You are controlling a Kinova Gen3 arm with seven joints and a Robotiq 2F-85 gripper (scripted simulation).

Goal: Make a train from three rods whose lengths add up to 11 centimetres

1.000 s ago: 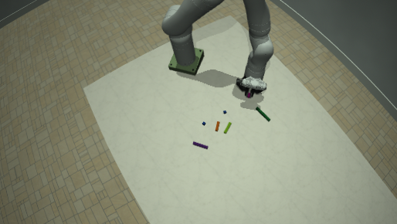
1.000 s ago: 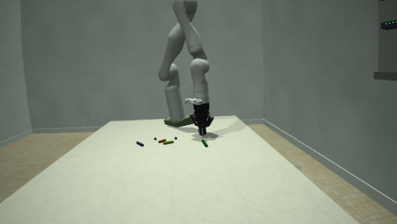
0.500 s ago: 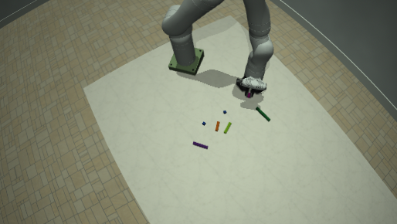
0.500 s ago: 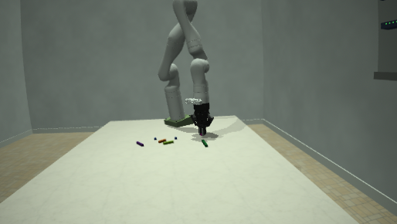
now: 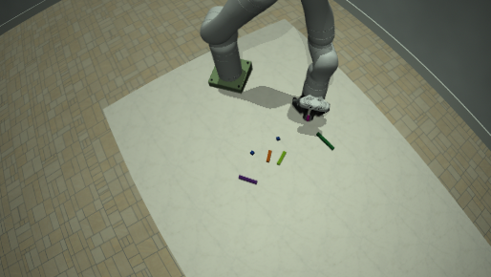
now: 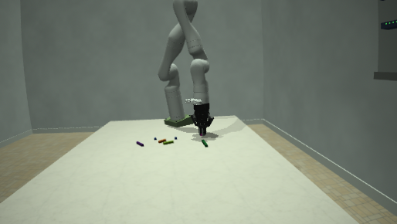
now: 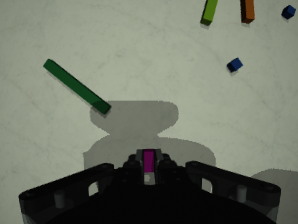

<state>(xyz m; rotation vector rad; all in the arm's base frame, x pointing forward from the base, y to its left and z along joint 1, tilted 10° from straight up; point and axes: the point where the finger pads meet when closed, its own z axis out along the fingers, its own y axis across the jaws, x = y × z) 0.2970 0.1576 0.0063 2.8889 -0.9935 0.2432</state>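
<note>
The magenta rod (image 5: 309, 117) (image 7: 149, 161) is grasped by the gripper (image 5: 308, 117) (image 6: 202, 133) (image 7: 148, 158). From there in the top view, the green rod (image 5: 325, 140) (image 6: 205, 143) (image 7: 77, 86) is seen at five o'clock, the lime rod (image 5: 282, 158) (image 6: 168, 143) (image 7: 209, 12) at seven, both blue rods (image 5: 278, 138) (image 5: 252, 153) (image 6: 175, 137) (image 6: 155, 138) (image 7: 234, 65) (image 7: 288, 12) near eight, and the orange (image 5: 268, 156) (image 6: 162, 140) (image 7: 247, 11) and purple (image 5: 247, 180) (image 6: 140, 144) rods between seven and eight, all spaced apart on the tabletop (image 5: 215, 215) (image 6: 185, 178) (image 7: 150, 45).

Nothing has visibly moved since the earlier pictures.
</note>
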